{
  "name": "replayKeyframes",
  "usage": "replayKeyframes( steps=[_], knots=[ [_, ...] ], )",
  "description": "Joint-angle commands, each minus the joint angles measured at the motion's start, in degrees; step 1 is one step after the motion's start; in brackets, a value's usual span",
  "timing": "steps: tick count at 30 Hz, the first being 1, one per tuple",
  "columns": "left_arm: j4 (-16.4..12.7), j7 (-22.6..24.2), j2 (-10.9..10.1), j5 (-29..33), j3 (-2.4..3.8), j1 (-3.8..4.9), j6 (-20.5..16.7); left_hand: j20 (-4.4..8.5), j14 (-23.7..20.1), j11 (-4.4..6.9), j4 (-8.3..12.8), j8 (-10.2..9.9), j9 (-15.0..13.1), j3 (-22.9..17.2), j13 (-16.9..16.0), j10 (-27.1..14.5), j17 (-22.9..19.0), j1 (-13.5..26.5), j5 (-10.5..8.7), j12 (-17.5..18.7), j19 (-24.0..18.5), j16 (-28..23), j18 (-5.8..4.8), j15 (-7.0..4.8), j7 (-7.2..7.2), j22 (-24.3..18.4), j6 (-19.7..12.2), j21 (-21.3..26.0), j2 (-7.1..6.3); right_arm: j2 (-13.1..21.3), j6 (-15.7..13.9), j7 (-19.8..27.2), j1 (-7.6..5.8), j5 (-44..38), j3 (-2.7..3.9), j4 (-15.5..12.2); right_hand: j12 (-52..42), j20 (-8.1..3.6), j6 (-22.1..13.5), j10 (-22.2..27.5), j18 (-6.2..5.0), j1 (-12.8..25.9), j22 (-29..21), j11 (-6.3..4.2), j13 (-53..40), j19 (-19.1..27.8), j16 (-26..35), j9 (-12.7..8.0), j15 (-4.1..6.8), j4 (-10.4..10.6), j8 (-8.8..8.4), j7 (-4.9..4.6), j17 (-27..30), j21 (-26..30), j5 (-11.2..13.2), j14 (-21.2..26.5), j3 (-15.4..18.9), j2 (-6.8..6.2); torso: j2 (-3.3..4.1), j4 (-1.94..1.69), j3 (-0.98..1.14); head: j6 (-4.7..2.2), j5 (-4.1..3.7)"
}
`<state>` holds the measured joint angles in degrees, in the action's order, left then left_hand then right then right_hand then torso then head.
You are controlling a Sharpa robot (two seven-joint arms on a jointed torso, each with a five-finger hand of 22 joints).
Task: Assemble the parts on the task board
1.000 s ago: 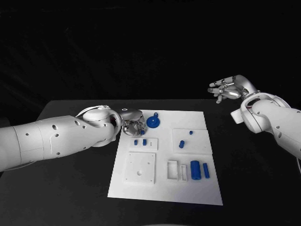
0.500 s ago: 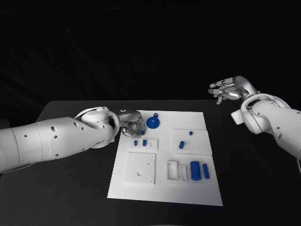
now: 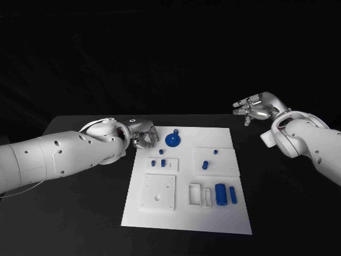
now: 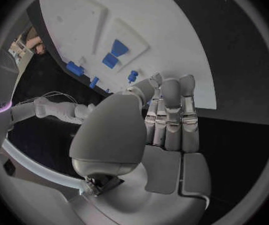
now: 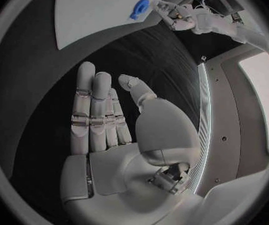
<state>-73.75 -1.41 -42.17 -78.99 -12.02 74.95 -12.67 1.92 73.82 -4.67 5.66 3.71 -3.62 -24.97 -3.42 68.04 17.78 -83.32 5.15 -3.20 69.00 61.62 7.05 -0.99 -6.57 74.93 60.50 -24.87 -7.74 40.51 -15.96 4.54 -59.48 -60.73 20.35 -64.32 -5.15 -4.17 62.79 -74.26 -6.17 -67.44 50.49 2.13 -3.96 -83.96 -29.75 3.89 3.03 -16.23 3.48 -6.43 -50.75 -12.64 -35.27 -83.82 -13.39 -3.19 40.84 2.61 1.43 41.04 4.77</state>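
Note:
The white task board lies in the middle of the black table. Small blue parts stand on it: a round disc with a handle, short pegs and two cylinders near the front right. My left hand hovers at the board's far left corner, just left of the disc, holding nothing; the left wrist view shows its fingers curled, with the tips over the board's edge. My right hand is raised beyond the table's far right, fingers spread and empty.
White recessed plates sit on the board's front half. Black table surface runs left and right of the board. The right wrist view shows the disc and my left hand far off.
My left hand has drawn back from the small peg toward the board's far left corner; the peg now stands free. The right hand has shifted slightly.

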Motion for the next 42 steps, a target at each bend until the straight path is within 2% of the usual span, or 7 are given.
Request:
replayKeyframes(
  steps=[1, 7, 13, 15, 20, 27, 42],
  knots=[
    [1.7, 2.9, 0.2, 11.2, 0.85, 0.07, -4.3, 0.09, -1.8, 0.09, 0.4, 0.0, 0.0, -0.6, 0.1, 1.2, -1.7, -0.7, 0.33, -0.2, -2.4, -4.0, 0.49, -0.12, -0.5, 1.0, 1.4, 1.1, 0.43, 1.2, 6.3, 0.3, 0.76, -5.1, 0.02, -2.7, 1.5, -0.16, 1.1, 0.2, -0.97, -0.8, 2.4, 0.66, 0.3, -1.3, -1.6, 0.0, -0.08, 0.0, 0.01, 0.22, -1.1, -1.7, 1.2, -0.5, -1.9, -0.34, 0.0, 0.06, 0.01, -0.24, -0.31],
    [4.4, 7.6, 0.4, 35.0, 2.46, 0.12, -7.3, -0.5, -2.9, 0.21, -0.7, -0.1, 0.0, 2.1, 0.0, 2.5, -6.7, 2.1, 0.06, -0.2, -5.6, -17.0, -1.42, 0.44, -0.93, -3.6, 1.4, 8.1, 1.8, 4.1, 8.8, -1.1, 2.52, -12.7, 0.03, -8.8, 1.6, 0.27, 3.1, 2.8, -1.75, -1.5, 6.4, 1.12, 0.4, -0.4, -3.9, 0.1, -0.48, 0.0, 0.1, 0.36, -2.1, -4.2, 3.9, -0.4, -4.8, -0.83, -0.03, 0.03, 0.02, -0.65, -1.78],
    [5.7, 13.0, 0.6, 57.8, 3.16, 0.15, -5.2, -4.14, -10.0, -1.09, -2.7, -0.1, 0.0, 4.4, 0.1, 0.2, -13.2, 4.8, 0.91, -0.2, -12.4, -35.1, -3.44, 4.39, -1.04, -13.8, 0.8, 20.0, 2.55, 6.1, 9.0, -3.6, 4.62, -23.5, 0.03, -15.1, 1.8, 0.61, 4.3, 4.5, -2.06, -2.9, 8.2, 1.52, 0.5, -0.5, -5.4, 0.0, -0.8, -0.1, 0.13, 0.62, -2.4, -5.2, 11.7, -0.6, -5.8, -0.83, -0.02, 0.16, 0.05, -1.12, -2.73],
    [5.7, 14.4, 0.7, 62.8, 3.23, 0.15, -4.1, -5.77, -7.6, -1.7, -2.1, 0.0, 0.0, 5.7, 0.0, -0.8, -14.0, 4.1, 2.49, -0.3, -14.0, -46.7, -3.3, 5.47, -0.73, -21.3, 0.5, 21.3, 3.37, 6.4, 9.0, -4.5, 5.2, -26.8, 0.02, -16.8, 1.8, 0.71, 4.0, 4.6, -2.16, -3.6, 8.7, 1.57, 0.5, -0.5, -5.9, 0.0, -0.89, 0.0, 0.16, 0.5, -2.4, -5.5, 13.1, -0.5, -6.4, -1.1, -0.01, 0.12, 0.08, -1.22, -2.95],
    [5.4, 17.0, 0.9, 68.6, 3.32, 0.15, -2.5, -6.3, -4.3, -1.64, -2.1, -0.1, 0.0, 8.5, 0.1, -1.5, -13.6, 4.6, 1.47, -0.2, -13.9, -55.5, -3.69, 6.09, -0.87, -31.0, 0.2, 21.3, 4.04, 6.8, 9.2, -7.3, 6.38, -33.7, -0.07, -20.6, 1.8, 0.8, 3.3, 4.5, -2.14, -3.6, 9.5, 1.62, 0.5, -0.5, -6.6, -0.1, -0.93, 0.1, 0.12, 0.39, -2.1, -5.6, 14.3, -0.3, -7.3, -2.1, 0.01, -0.01, 0.01, -1.48, -3.44],
    [4.9, 18.7, 0.9, 69.8, 3.35, 0.15, -2.6, -6.94, -5.2, -2.12, -1.4, -0.1, 0.0, 10.7, 0.1, -2.2, -13.6, 4.5, 0.63, -0.2, -13.2, -58.1, -3.61, 6.89, -1.3, -39.2, -0.1, 21.2, 4.63, 6.2, 9.0, -10.3, 7.7, -40.0, -0.55, -22.8, 1.8, 0.95, 1.8, 5.6, -2.05, -3.2, 9.8, 1.98, 0.5, -0.7, -7.1, -0.2, -1.12, 0.2, 0.1, -0.01, -1.5, -5.4, 15.7, -0.2, -8.2, -3.15, 0.03, -0.13, -0.02, -1.55, -3.47],
    [3.9, 19.6, 0.9, 70.2, 3.36, 0.15, -1.5, -7.25, -5.9, -2.56, -0.1, -0.1, 0.0, 13.2, 0.1, -3.6, -13.5, 4.5, 0.46, -0.2, -11.1, -58.1, -3.55, 7.19, -1.36, -51.2, -0.2, 20.9, 5.46, 3.9, 6.1, -11.7, 8.64, -47.1, -1.89, -21.8, 1.8, 1.17, 1.0, 6.3, -2.44, -3.2, 10.5, 2.27, 0.5, -1.2, -8.3, -0.2, -1.3, 0.9, 0.1, -0.27, 0.1, -4.6, 19.6, 0.1, -13.2, -5.81, 0.01, -0.1, -0.04, -1.13, -2.94]
  ],
)
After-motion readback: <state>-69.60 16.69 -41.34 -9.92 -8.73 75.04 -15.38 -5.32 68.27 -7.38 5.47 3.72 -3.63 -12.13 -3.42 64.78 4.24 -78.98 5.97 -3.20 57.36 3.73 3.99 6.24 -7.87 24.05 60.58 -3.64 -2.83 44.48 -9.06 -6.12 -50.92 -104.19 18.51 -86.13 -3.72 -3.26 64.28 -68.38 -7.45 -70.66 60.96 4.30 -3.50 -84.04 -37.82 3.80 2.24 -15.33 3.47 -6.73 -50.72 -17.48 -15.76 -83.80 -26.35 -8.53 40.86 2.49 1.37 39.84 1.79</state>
